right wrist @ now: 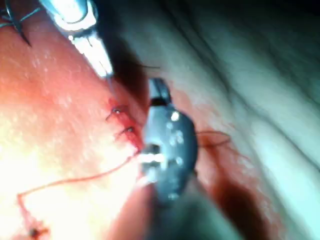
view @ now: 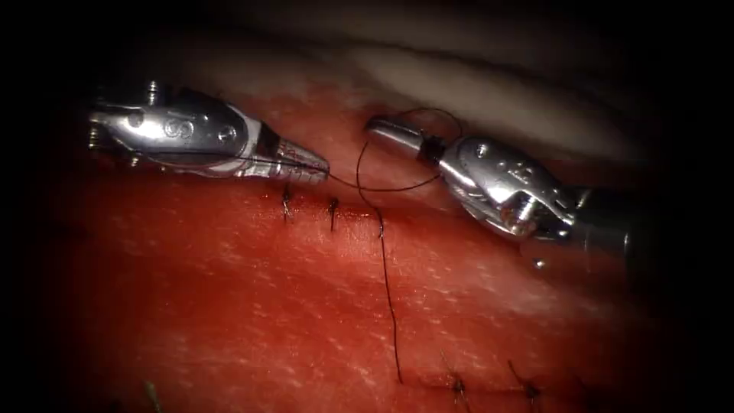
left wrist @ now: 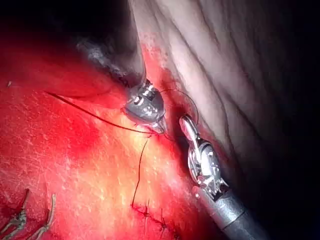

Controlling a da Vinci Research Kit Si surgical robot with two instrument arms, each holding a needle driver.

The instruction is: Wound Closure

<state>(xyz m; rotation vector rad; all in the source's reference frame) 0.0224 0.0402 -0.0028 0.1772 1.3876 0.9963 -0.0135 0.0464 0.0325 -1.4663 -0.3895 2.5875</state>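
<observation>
Evidently, the left tool (view: pixel 310 163) was seen with its jaws pressed together on the thread (view: pixel 386 291), the pinch lying at the jaw tips just above the cut (view: pixel 352 214). From that pinch the thread was carried toward three o'clock to the right tool (view: pixel 382 126), around whose jaws a loop was wound. The right tool's jaws appeared pressed together, with nothing seen between them. A further strand was traced from the loop toward six o'clock, across the cut and over the tissue (view: pixel 229 306) to a point near the lower stitches (view: pixel 459 386). Two finished stitches (view: pixel 310 206) were noted on the cut at six o'clock of the left tool's tips. No needle could be made out. Red fluid (view: pixel 191 229) was spread over the tissue.
</observation>
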